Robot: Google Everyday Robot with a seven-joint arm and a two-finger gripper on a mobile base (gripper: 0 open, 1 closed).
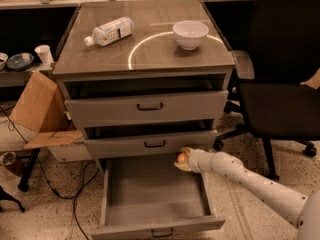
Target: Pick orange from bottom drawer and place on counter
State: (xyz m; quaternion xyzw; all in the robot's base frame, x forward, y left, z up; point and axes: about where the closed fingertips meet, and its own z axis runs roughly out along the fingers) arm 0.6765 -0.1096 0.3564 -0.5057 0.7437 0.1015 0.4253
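Observation:
The orange [182, 157] is held in my gripper [184, 159], which is shut on it at the end of my white arm reaching in from the lower right. The orange hangs above the back right of the open bottom drawer [150, 199], just below the front of the middle drawer. The bottom drawer's grey inside shows nothing else in it. The counter [150, 49], glossy grey-brown with a curved light reflection, is well above the gripper.
On the counter lie a plastic bottle [109, 32] on its side and a white bowl [190, 34]. A black office chair [280, 84] stands to the right. A cardboard box [40, 109] and cables sit on the floor at left.

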